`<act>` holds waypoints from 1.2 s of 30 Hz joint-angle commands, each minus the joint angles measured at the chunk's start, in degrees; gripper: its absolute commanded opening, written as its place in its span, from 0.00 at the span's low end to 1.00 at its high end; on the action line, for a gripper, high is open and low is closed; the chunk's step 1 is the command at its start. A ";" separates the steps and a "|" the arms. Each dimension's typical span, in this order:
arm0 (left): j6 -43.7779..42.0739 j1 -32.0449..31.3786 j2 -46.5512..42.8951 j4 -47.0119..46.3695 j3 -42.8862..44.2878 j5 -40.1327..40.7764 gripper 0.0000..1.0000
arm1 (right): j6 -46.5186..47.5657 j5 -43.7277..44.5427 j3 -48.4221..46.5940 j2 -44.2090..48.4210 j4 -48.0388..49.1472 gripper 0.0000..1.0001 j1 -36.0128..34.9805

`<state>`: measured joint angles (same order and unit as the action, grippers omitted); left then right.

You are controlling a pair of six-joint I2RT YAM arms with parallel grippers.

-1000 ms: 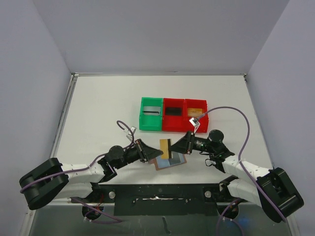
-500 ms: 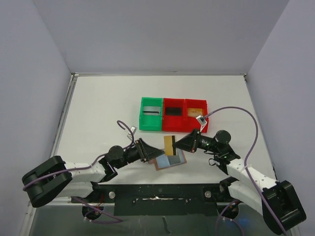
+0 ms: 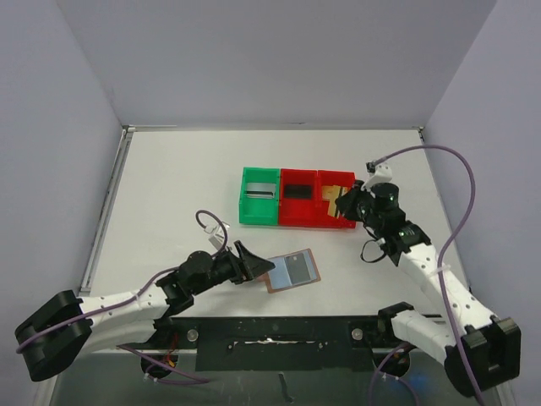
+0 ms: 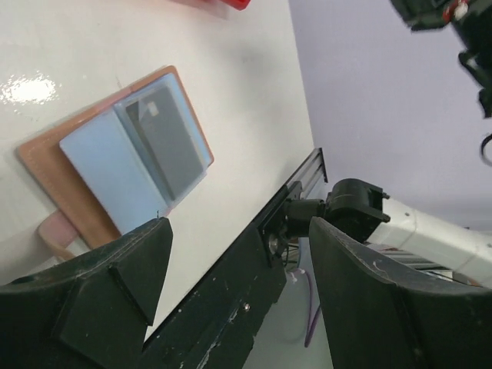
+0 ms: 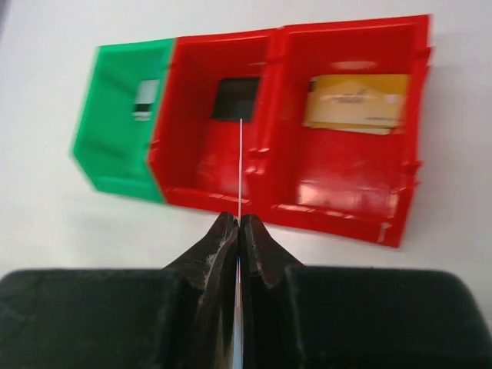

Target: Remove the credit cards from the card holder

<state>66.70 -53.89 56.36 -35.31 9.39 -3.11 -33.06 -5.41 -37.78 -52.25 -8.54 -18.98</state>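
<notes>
Holding a card (image 5: pixel 241 154) pinched edge-on in tightly closed jaws, the right gripper (image 5: pixel 237 223) hangs over the red bins (image 5: pixel 338 207); centre it above one before releasing. Nearer, the left gripper (image 4: pixel 240 254) gapes empty beside the open card holder (image 3: pixel 292 271), with a grey card (image 4: pixel 169 142) inside.

Card holder (image 4: pixel 100 165) open flat, grey card (image 4: pixel 171 142) inside; thin card (image 5: pixel 241 165) gripped edge-on.
</notes>
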 commanded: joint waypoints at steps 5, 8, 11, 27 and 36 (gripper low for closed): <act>-4.72 0.34 -1.71 7.48 5.07 -1.64 0.71 | 18.57 15.66 -12.31 -15.91 -5.82 0.00 0.97; -6.24 0.36 -2.10 10.46 6.47 -2.27 0.71 | 28.51 14.36 -11.40 -17.98 -0.94 0.00 0.94; -7.57 0.43 -2.31 13.48 7.66 -2.78 0.71 | 38.69 11.21 -11.97 -19.84 1.15 0.00 0.13; -9.04 1.49 -4.80 20.82 10.70 -2.95 0.71 | 71.46 -3.44 -13.51 -25.51 0.14 0.00 4.03; -8.80 2.28 -5.75 22.63 11.32 -2.25 0.71 | 81.53 -9.19 -15.85 -28.64 -1.16 0.00 5.40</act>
<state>58.85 -52.29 51.53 -12.51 17.17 -5.21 42.11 -11.18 -49.69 -79.13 -10.48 -13.52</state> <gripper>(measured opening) 0.712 0.030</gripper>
